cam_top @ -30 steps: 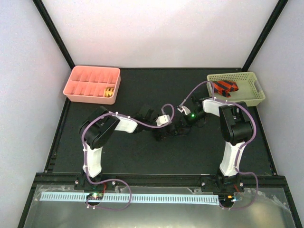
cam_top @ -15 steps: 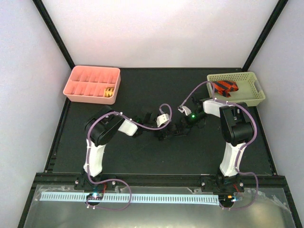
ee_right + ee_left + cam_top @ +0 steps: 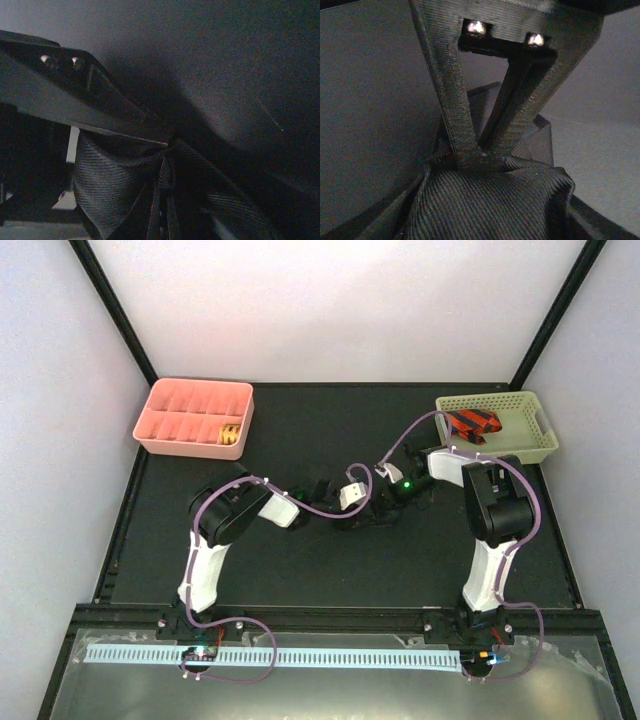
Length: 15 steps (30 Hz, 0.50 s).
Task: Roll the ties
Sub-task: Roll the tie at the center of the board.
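In the left wrist view the black tie (image 3: 490, 200), lying mid-way across the tabletop, is being pinched at a bunched fold by the left claw (image 3: 481, 154), tips almost together, and clamped by the fully closed right claw (image 3: 167, 147), probably for winding it tight, while the striped tie (image 3: 472, 424) is being kept in the far basket (image 3: 530, 445).

Overhead shot is bright and even, white walls almost washed out, only faint soft shadows on the dark counter (image 3: 300, 570). Wrist views are way dimmer and grainy. Left one shows the black tie (image 3: 490, 205) weave fairly sharp; right one's murky, mostly shadow, soft up close.
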Available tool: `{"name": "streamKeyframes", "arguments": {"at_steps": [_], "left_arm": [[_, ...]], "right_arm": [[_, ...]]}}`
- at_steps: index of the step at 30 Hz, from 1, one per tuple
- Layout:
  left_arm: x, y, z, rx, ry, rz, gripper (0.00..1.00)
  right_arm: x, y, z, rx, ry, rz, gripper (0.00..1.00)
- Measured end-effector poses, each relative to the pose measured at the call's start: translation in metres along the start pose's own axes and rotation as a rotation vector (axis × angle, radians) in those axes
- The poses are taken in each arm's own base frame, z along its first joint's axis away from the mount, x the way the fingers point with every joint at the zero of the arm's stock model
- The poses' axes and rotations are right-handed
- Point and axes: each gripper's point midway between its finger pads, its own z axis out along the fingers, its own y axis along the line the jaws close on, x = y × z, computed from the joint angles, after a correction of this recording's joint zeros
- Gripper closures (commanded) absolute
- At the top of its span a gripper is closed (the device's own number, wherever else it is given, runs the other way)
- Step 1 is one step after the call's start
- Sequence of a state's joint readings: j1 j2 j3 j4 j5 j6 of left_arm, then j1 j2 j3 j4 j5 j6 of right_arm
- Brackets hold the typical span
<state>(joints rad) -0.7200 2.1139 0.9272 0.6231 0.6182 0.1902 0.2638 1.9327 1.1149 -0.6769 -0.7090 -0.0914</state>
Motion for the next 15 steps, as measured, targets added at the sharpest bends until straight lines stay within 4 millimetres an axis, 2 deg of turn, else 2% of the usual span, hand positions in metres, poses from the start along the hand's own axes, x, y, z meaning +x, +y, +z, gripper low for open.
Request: {"name": "streamKeyframes", "arguments": {"at_steps": [3,9,15], "left_arm": [[0.001,0.002,-0.001,-0.017,0.013,0.012,0.49],[0.004,0.001,-0.006,-0.047,0.073,0.009,0.51],[0.009,0.003,-0.012,-0.081,0.126,0.013,0.51]], "right_arm": [[-0.001,0.000,0.000,0.000,-0.001,-0.001,0.97],[0.000,0.003,-0.003,0.000,0.017,-0.014,0.69],[0.006,0.006,-0.012,-0.017,0.032,0.009,0.56]]}}
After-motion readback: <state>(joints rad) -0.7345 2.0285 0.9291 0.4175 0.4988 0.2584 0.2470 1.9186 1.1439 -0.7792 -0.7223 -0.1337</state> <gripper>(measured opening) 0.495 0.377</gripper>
